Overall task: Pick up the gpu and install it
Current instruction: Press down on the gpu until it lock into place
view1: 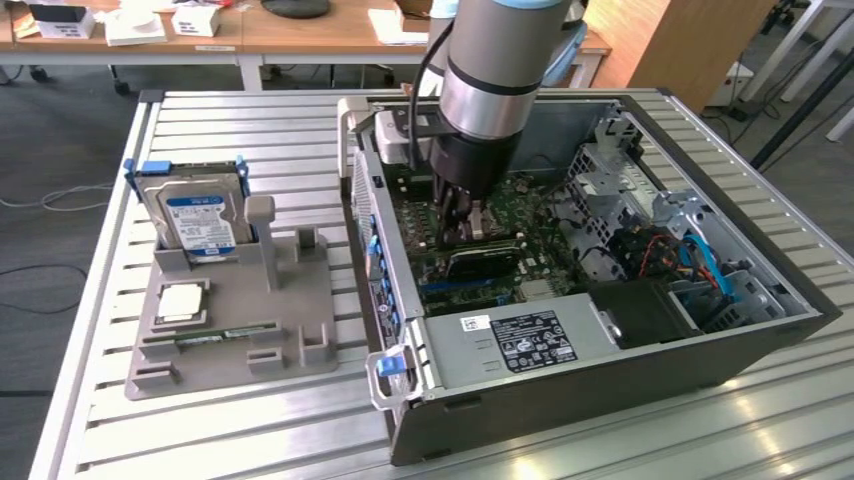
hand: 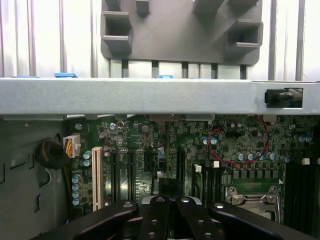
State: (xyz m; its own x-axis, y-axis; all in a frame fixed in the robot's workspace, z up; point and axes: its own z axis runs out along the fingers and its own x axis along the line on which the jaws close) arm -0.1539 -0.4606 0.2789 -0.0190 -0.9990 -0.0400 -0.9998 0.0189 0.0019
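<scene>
1. The arm is reaching down into the open computer case, with the gripper hanging low over the motherboard, near the centre of the exterior view.
2. In the wrist view the gripper's fingers are pressing together at six o'clock, narrow, with almost no gap between them.
3. Something dark and flat is standing just under the gripper at the expansion slots; this is looking like the gpu, though I cannot tell whether the fingers are pinching its top edge or only sitting shut above it.
4. The grey holder tray is lying at nine o'clock from the case, well apart from the gripper. It is carrying the hard drive at its far end, a square chip and a narrow memory stick.
5. Judging by that, the pick-up seems to be done and the card brought to the slot area.
6. Whether the card is seated fully in its slot is not showing; pressing home and letting go appear to be left.
</scene>
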